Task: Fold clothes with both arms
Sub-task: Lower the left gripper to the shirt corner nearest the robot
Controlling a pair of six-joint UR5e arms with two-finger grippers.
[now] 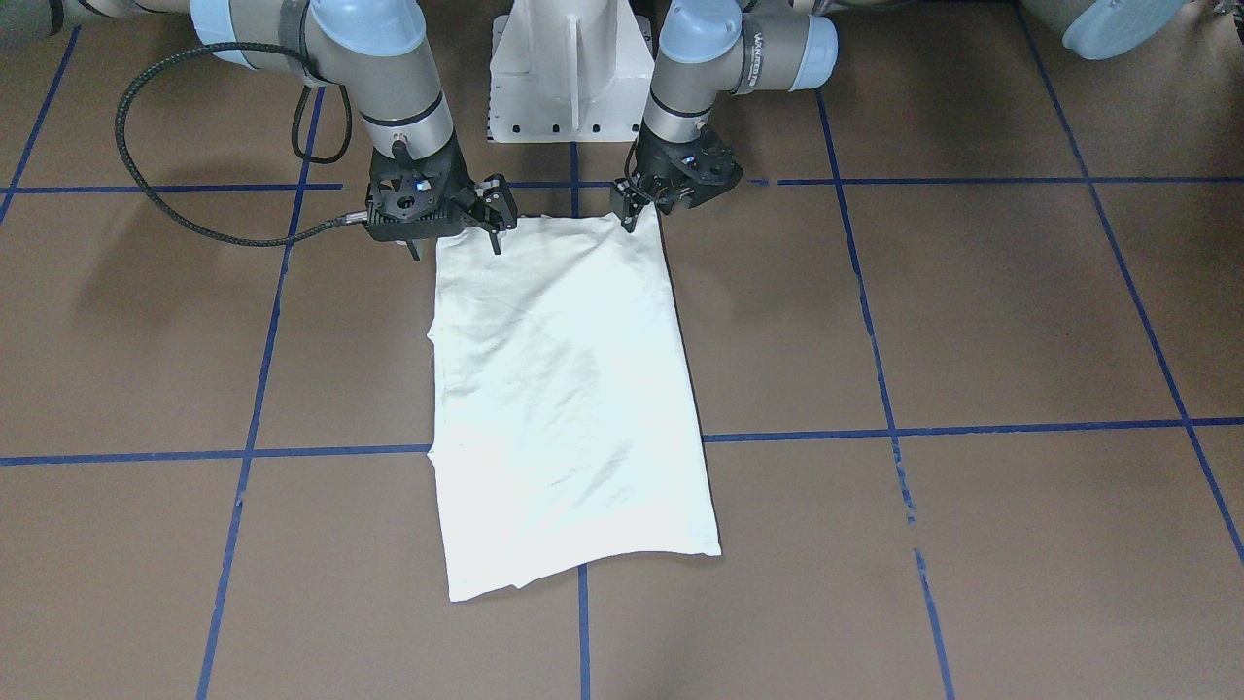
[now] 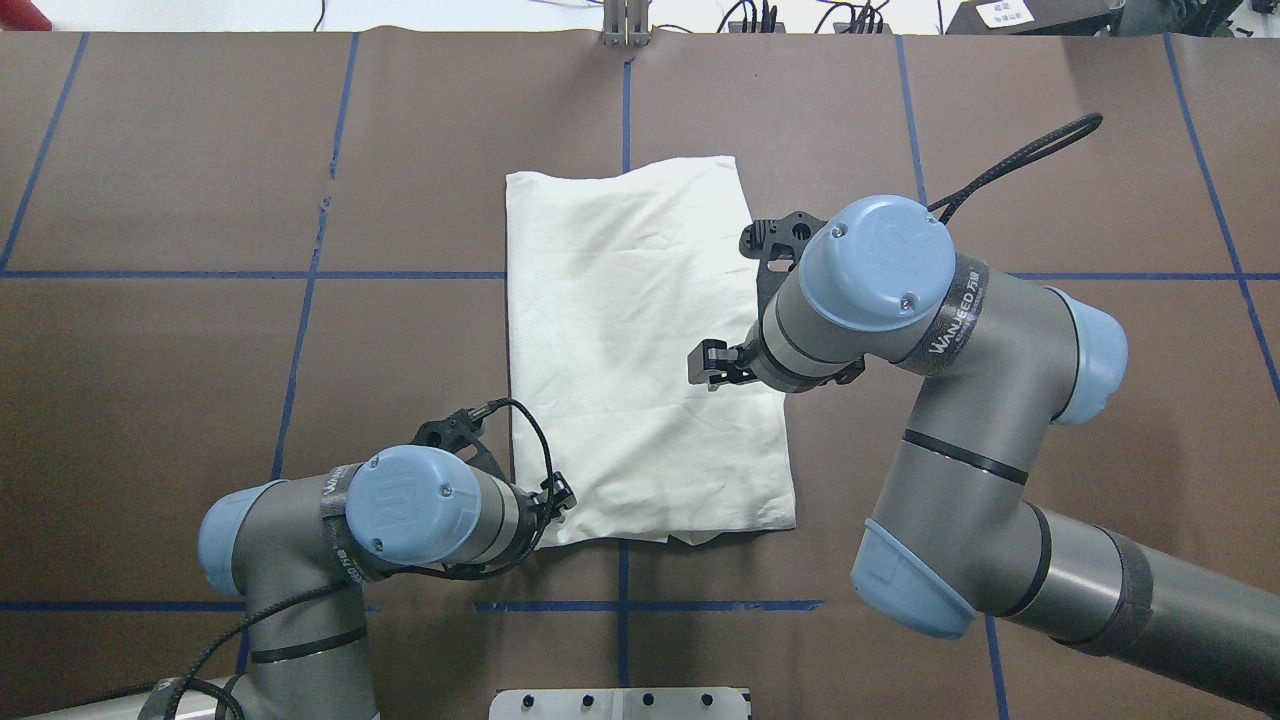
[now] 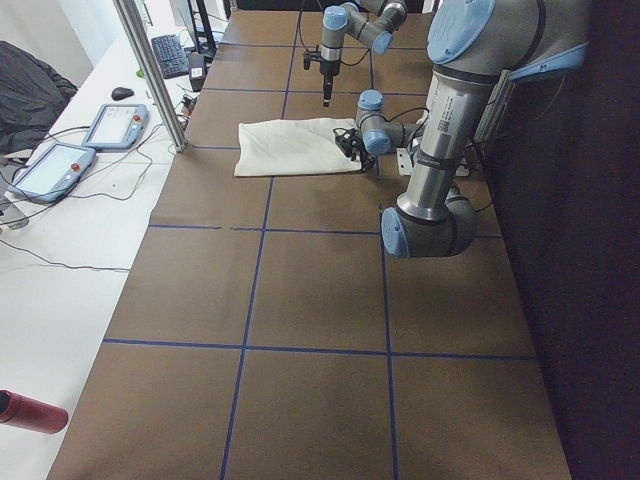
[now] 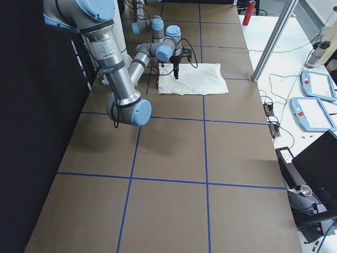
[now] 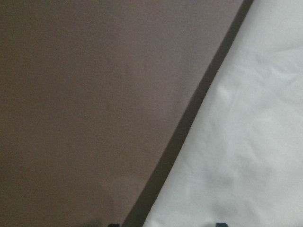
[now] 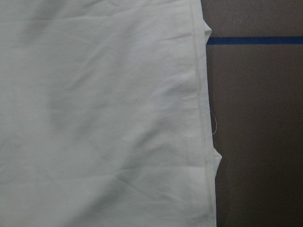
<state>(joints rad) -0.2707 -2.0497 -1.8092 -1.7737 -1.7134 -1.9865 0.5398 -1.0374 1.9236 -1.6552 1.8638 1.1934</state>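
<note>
Shirt (image 1: 573,389) folded; left end effector (image 1: 630,219) spread, wrist view only; right end effector (image 2: 703,365) seemingly spread

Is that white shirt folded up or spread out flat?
Folded. The shirt lies as a narrow plain rectangle, no sleeves sticking out, with under-layers peeking past its edge.

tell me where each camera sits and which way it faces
front-facing: across the table, looking steeply down at the shirt; left arm at view right, right arm at view left, white base on top
overhead: behind the robot, looking forward and down; arm sides swapped
exterior left: table end; left arm near, right far
exterior right: opposite end; right arm near
left wrist: down at shirt edge; left claw tips barely show
right wrist: down at shirt hem, blue tape; no body shows
front-facing and overhead share shirt and both arms, mirrored
</note>
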